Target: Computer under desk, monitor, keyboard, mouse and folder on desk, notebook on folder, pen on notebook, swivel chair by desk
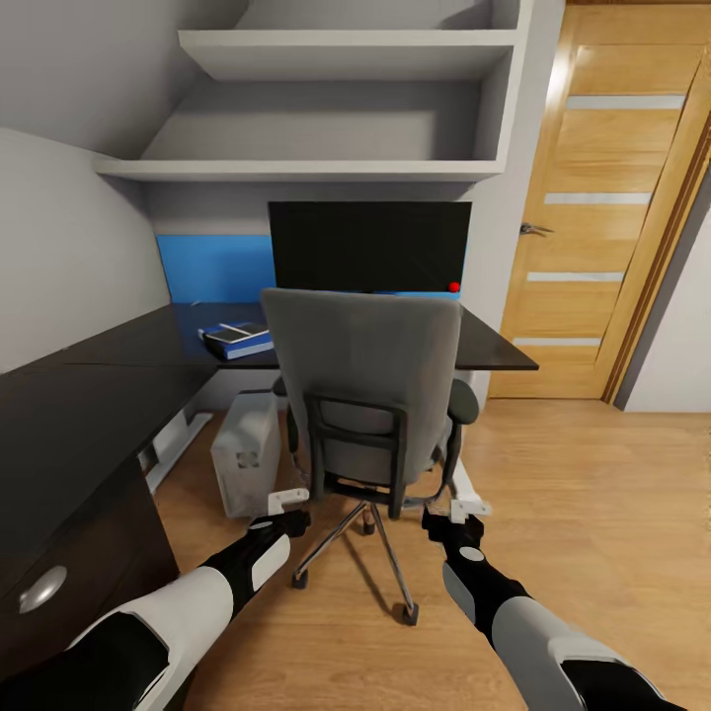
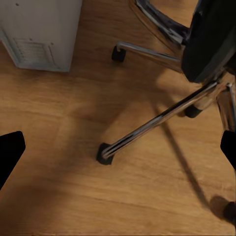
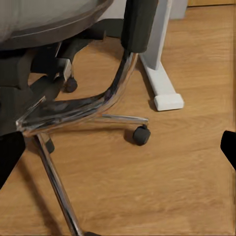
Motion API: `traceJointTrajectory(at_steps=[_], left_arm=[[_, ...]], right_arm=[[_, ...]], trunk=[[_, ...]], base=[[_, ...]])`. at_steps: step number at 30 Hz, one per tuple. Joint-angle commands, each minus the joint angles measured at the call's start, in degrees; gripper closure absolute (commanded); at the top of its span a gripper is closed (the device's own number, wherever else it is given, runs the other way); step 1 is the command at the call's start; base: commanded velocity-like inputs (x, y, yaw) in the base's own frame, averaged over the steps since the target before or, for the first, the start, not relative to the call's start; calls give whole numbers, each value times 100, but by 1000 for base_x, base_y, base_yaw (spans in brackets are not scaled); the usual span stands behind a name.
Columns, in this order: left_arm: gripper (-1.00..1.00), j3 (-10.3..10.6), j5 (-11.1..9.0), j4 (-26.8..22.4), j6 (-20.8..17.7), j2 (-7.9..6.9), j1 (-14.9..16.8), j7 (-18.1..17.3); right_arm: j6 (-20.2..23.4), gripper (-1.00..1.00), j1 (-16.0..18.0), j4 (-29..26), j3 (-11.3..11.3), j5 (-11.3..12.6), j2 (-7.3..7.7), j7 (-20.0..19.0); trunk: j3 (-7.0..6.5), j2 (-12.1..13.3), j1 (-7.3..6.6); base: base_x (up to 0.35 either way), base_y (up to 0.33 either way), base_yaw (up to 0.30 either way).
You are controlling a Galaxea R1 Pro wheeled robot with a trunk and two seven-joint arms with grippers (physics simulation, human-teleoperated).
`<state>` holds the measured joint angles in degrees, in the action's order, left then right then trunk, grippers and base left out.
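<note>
- Black glossy desk (image 1: 89,395) runs along the left and across the back, L-shaped; drawer unit with a round silver knob (image 1: 42,589) at lower left.
- Blue back panel (image 1: 212,267) behind the desktop, left of the monitor.
- Blue folder (image 1: 237,342) lies flat on the desk near the back corner, just left of the chair back. Dark notebook (image 1: 242,329) sits on top of it. Pen too small to make out.
- Silver-grey computer (image 1: 244,452) stands on the floor under the desk, just left of the chair; in the left wrist view its vented face (image 2: 42,32) is near a castor.
- Left gripper (image 1: 288,504) low, beside the chair's left rear side, over the floor. Fingers spread wide, nothing between them; dark fingertips (image 2: 10,152) sit at the frame edges of the left wrist view.
- Grey swivel chair (image 1: 365,385) centred in front of the desk, back toward the camera, chrome star base (image 2: 157,120) on the wood floor (image 1: 592,513).
- Monitor (image 1: 370,247) upright on the desk behind the chair, red light (image 1: 454,287) at lower right corner.
- Keyboard and mouse: hidden by the chair, cannot tell.
- Right gripper (image 1: 456,513) low at the chair's right rear side, released and empty; right wrist view shows the armrest post (image 3: 137,24) and the white desk foot (image 3: 164,96).
- Oak door (image 1: 602,217) at far right.
</note>
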<state>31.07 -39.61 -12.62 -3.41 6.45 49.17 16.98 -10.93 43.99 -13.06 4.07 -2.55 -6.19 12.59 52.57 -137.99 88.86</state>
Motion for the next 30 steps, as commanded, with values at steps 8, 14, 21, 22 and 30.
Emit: traceJointTrajectory(at_steps=[8,14,21,22,30], left_arm=[[-100,48,-30,-13,-28,-4,-1,42],[-100,48,-29,-13,-28,-4,0,42],[-100,48,-29,-13,-28,4,-1,42],[-100,48,-29,-13,-28,4,-1,42],[-100,48,-29,-13,-42,1,1,40]], right_arm=[[-23,-100,4,6,41,-26,-5,0],[-23,-100,4,7,41,-26,-6,3],[-23,-100,4,14,41,-26,-11,6],[-23,-100,4,14,41,-26,-9,6],[-23,-100,4,-1,41,-11,-15,6]], trunk=[[5,-3,-5],[5,-3,-5],[5,-3,-5],[5,-3,-5],[-84,198,-115]], base=[[-333,0,0],[-334,0,0],[-334,0,0],[-334,0,0],[-220,0,0]])
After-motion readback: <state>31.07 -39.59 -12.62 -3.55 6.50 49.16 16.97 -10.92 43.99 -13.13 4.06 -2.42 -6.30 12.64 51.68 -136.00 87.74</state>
